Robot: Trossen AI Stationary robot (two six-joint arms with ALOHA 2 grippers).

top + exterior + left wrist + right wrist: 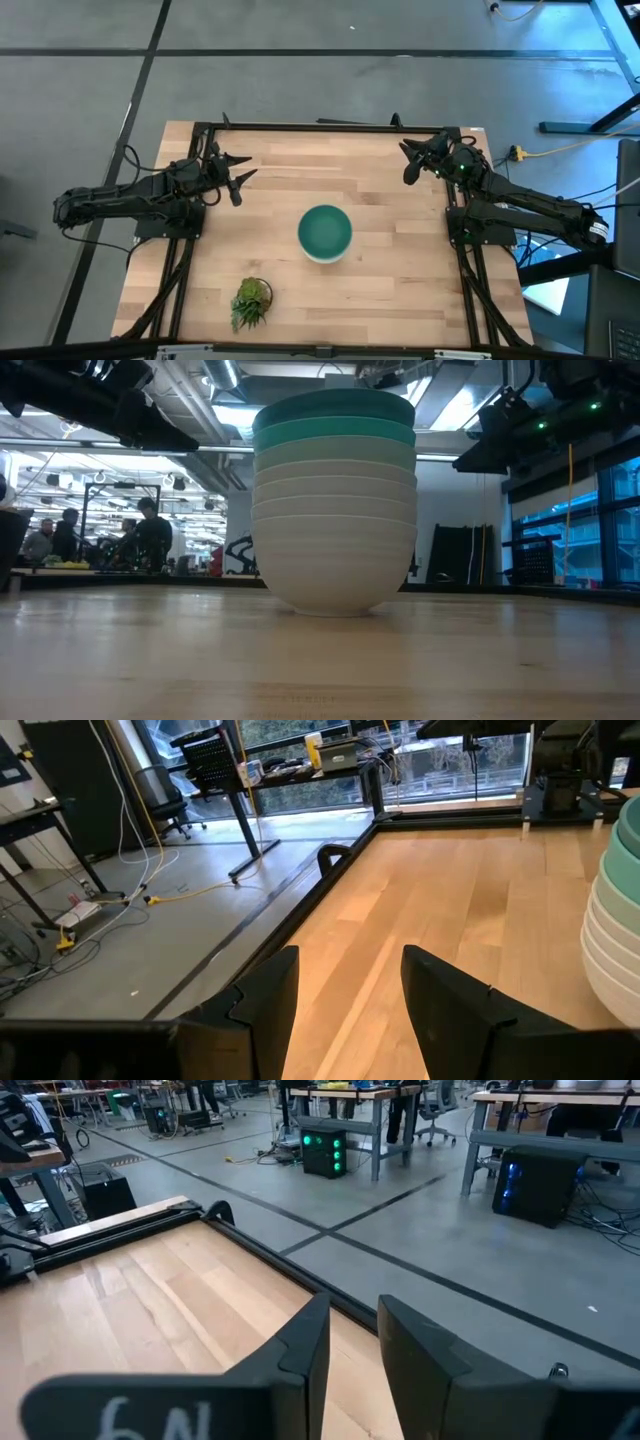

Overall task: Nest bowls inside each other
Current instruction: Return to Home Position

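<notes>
Overhead: I see the bowl stack (325, 232) mid-table, darker teal on top. The left gripper (236, 176) and right gripper (408, 163) sit out by the side edges, both spread and empty, with the stack between them and about equally near.
Table level: all seven nested upright, touching nothing else.
Left wrist: fingers (270, 1005) parted; stack off to one side.
Right wrist: fingers (300, 1355) slightly apart; no bowl ahead.

1. High view: overhead, facing straight down; covers the whole table (400, 200).
2. Low view: table-top height, level, close to the bowl stack (334, 500).
3. Wrist views: looking past left tool (350, 965) and right tool (352, 1310) across the table; left shares the bowl stack.
</notes>
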